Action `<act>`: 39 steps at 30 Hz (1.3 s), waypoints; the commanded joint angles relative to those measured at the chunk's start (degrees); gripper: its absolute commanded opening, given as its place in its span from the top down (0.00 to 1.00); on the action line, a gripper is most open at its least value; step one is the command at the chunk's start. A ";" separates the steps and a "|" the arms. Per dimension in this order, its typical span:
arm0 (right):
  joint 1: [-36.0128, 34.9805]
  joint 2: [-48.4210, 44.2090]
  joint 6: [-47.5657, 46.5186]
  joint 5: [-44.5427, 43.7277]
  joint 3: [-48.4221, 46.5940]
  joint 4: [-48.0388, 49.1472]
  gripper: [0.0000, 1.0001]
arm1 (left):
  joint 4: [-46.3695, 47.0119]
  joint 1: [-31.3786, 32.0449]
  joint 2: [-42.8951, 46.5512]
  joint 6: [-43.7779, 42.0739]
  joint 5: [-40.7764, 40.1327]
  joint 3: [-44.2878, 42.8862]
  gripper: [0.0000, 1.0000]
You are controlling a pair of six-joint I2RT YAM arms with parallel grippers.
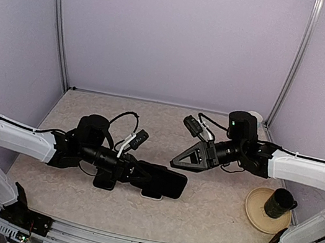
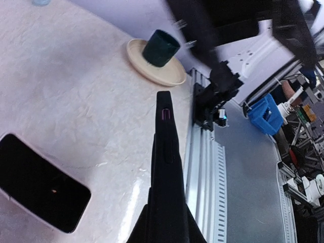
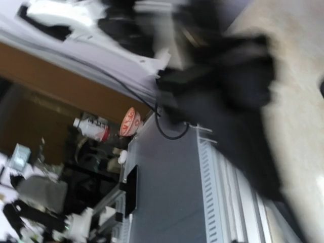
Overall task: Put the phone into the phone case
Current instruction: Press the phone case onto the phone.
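Phone (image 2: 164, 152) is seen edge-on in the left wrist view, a thin dark slab rising from the bottom of the frame. The left gripper (image 1: 140, 175) has its jaws closed narrowly on it. That view also shows the phone case (image 2: 43, 187) lying flat on the surface (image 2: 76, 101) to the left of the phone. The case is open side up, dark inside with a pale rim, and its lower corner is cut off by the frame. Whether the phone touches the case cannot be told.

In the top external view the two merge into one black shape at the left jaws, with only a sliver of pale rim at its near edge. Only that view shows the right gripper (image 1: 179, 160) clearly, just beyond the phone on its far side, not touching it and with nothing in it. How wide its jaws stand cannot be told: it is seen side-on there, and the right wrist view is smeared by blur.

A plate (image 1: 253, 212) carrying a dark cup (image 1: 279, 204) sits at the right of the surface. The left wrist view shows both beyond the phone's tip.
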State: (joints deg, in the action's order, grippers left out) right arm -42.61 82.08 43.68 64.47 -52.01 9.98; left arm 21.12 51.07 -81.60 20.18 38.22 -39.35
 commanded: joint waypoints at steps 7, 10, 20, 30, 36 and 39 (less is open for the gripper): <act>-2.81 0.74 -16.21 -10.31 -6.05 -14.14 0.41 | -1.26 -0.41 -2.32 1.26 -2.92 0.71 1.00; -3.17 1.20 -18.90 -12.65 -6.35 -15.72 0.40 | -0.52 -0.11 -2.13 1.01 -2.18 1.09 1.00; -4.96 2.95 -24.84 -16.74 -6.10 -17.25 0.39 | 1.29 0.58 -0.55 0.78 2.48 0.73 1.00; -7.00 6.34 -27.45 -18.12 -7.84 -19.29 0.41 | 1.26 1.14 1.26 0.73 4.04 0.38 1.00; -7.79 8.41 -28.30 -17.53 -8.46 -20.08 0.47 | 1.11 1.39 1.08 0.82 4.31 0.24 1.00; -7.93 8.70 -28.35 -15.67 -8.38 -19.66 0.59 | 1.07 1.40 1.18 0.82 4.16 0.32 1.00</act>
State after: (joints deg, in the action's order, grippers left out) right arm -49.65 89.97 16.25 47.13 -59.09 -9.13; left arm 18.00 51.94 -82.06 21.17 40.56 -37.98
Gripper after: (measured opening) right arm 0.469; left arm 0.118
